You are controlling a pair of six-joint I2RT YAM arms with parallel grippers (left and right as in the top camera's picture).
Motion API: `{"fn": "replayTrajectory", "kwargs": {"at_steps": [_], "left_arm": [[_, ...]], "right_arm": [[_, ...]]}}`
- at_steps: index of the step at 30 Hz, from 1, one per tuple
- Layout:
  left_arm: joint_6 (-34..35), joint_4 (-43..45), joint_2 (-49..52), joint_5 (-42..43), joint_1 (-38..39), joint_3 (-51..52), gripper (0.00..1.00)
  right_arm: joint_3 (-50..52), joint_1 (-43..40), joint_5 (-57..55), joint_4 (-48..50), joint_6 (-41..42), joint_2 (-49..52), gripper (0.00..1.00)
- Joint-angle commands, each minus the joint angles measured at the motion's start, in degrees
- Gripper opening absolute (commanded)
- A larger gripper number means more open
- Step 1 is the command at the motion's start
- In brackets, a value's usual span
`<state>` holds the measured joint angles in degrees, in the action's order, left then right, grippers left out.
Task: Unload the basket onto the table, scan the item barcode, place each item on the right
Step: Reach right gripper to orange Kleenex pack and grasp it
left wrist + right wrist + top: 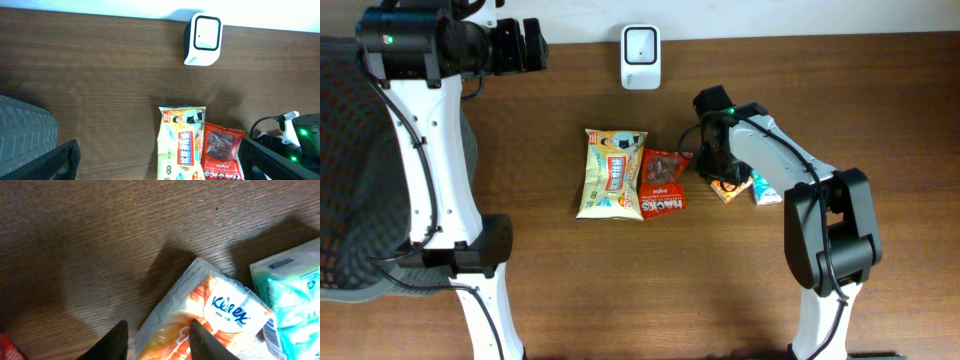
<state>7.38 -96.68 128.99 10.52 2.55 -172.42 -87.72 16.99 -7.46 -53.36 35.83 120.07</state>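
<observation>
Overhead view: bright, even light from above on a brown wooden table [620, 290]. Shadows are faint and soft-edged. My white left arm [420, 150] looks close to washed out, and the dark mesh [340, 200] at the left edge is dim.

Left wrist view: clear and well lit, with a pale blown-out strip along the top edge. The white scanner [202, 39] throws a soft shadow to its left. My left fingers [60, 162], in the bottom corners, are black and out of focus.

Right wrist view: very close and dimmer, with broad blurry shadows across the wood at centre and left. The orange tissue pack [220, 315] has a mild sheen. My right fingertips [117, 342] are dark, soft silhouettes at the bottom edge.
</observation>
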Motion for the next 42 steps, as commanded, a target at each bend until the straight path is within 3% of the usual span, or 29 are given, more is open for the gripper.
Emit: {"fn": "replayTrajectory", "kwargs": {"at_steps": [1,3,4,5,6,9,12,16,18,20,23,27,31,32,33,35,36,39,40,42], "left_arm": [[0.3,0.0,-1.1,0.4,-0.1,-0.7,0.99],[0.3,0.0,-1.1,0.4,-0.1,-0.7,0.99],[0.3,0.0,-1.1,0.4,-0.1,-0.7,0.99],[0.3,0.0,-1.1,0.4,-0.1,-0.7,0.99],[0.3,0.0,-1.1,0.4,-0.1,-0.7,0.99],[0.3,0.0,-1.1,0.4,-0.1,-0.7,0.99],[0.3,0.0,-1.1,0.4,-0.1,-0.7,0.99],[0.3,0.0,-1.1,0.4,-0.1,-0.7,0.99],[0.3,0.0,-1.1,0.4,-0.1,-0.7,0.99],[0.3,0.0,-1.1,0.4,-0.1,-0.7,0.99],[0.3,0.0,-1.1,0.4,-0.1,-0.7,0.99],[0.3,0.0,-1.1,0.4,-0.1,-0.7,0.99],[0.3,0.0,-1.1,0.4,-0.1,-0.7,0.99],[0.3,0.0,-1.1,0.4,-0.1,-0.7,0.99],[0.3,0.0,-1.1,0.4,-0.1,-0.7,0.99],[0.3,0.0,-1.1,0.4,-0.1,-0.7,0.99],[0.3,0.0,-1.1,0.4,-0.1,-0.7,0.99],[0.3,0.0,-1.1,0.4,-0.1,-0.7,0.99],[0.3,0.0,-1.1,0.4,-0.1,-0.7,0.99],[0.3,0.0,-1.1,0.4,-0.1,-0.7,0.99]], "right_arm": [[4.5,0.3,-2.4,2.0,0.7,-0.3,0.4],[6.5,0.3,-2.1,3.6,0.7,-0.3,0.33],[6.3,0.3,-1.2,3.4,0.7,-0.3,0.07],[5.3,0.2,-0.3,2.4,0.6,-0.3,0.04],[2.7,0.2,0.9,0.0,0.1,-0.6,0.04],[-9.5,0.2,19.3,-3.7,-19.1,-1.3,0.04],[-13.4,0.1,32.5,-4.4,-25.2,-1.3,0.04],[-6.5,-3.5,43.1,-3.4,-30.2,-1.1,0.04],[0.9,-11.6,59.2,2.9,-33.9,-1.1,0.04],[5.4,-17.7,65.6,5.4,-34.4,-1.0,0.04],[10.1,-25.3,66.0,5.9,-35.7,-0.9,0.04],[15.3,-27.2,56.4,5.6,-35.6,-0.7,0.1],[6.9,-27.2,41.7,-6.4,-35.4,-0.8,0.14],[1.4,-27.1,36.5,-12.7,-35.4,-0.8,0.23],[-4.3,-27.1,32.5,-18.7,-35.4,-0.8,0.41],[-11.9,-27.1,30.8,-26.4,-35.4,-0.8,0.57],[-11.8,-26.6,30.8,-26.9,-35.4,-0.8,0.59],[-7.2,-23.6,31.1,-24.5,-35.2,-0.7,0.59],[-4.1,-22.3,31.2,-20.4,-31.5,-0.7,0.59],[1.7,-20.7,31.2,-11.6,-24.0,-0.7,0.47]]}}
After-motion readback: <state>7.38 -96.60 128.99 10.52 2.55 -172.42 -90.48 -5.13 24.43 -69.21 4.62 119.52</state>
